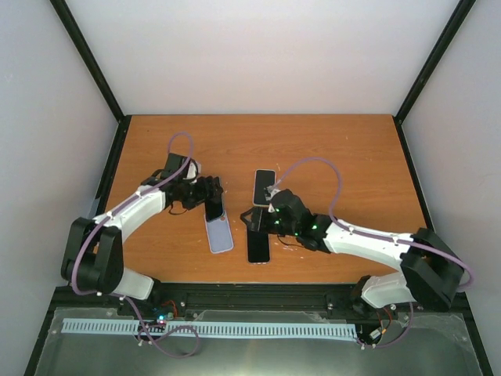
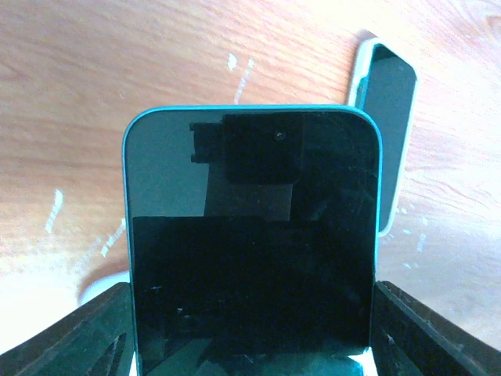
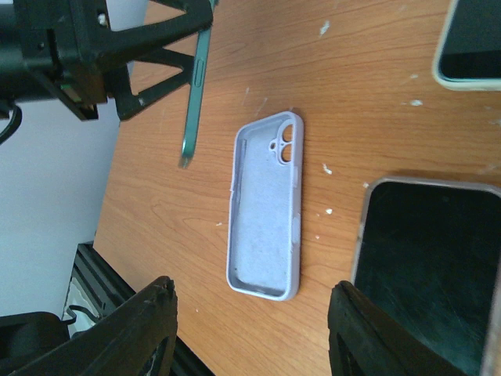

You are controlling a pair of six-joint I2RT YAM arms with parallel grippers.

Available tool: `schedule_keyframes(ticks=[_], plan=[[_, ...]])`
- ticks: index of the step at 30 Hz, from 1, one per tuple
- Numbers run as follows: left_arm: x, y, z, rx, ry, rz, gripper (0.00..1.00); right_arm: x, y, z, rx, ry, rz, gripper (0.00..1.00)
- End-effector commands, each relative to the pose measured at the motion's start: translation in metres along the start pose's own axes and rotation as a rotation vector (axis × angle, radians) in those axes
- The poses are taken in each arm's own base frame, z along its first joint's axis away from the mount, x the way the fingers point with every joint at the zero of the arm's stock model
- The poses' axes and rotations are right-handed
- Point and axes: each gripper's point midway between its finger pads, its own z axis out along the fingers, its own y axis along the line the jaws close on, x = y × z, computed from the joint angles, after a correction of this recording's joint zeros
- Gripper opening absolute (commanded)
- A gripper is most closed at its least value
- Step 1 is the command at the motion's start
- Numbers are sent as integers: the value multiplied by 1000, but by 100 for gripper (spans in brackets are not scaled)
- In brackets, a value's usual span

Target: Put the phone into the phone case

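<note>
An orange-brown wooden table sits between plain white walls. Black frame posts rise from its far left and right corners under soft, even light.

The phone is hanging just behind the phone case; a second phone is lying right of it, a third phone behind-right.

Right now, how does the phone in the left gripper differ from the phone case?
The phone is teal-edged with a dark screen; the phone case is lilac. The left gripper holds the phone raised; the phone case lies flat on the table, empty. Both have rounded corners.
</note>
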Motion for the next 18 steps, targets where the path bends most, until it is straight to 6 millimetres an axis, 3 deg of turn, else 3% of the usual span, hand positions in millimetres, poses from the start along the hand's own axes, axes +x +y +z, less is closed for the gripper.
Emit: schedule_keyframes(ticks=[1,7,18], plan=[[4,-31,-19,190,-27,-20,65,-9,32,16,-70,-15,-16,50],[21,-31,-28,242,-31,-43,64,2,42,38,-90,37,-9,49],[38,-27,-26,264,-9,-54,64,18,41,69,-78,121,3,44]])
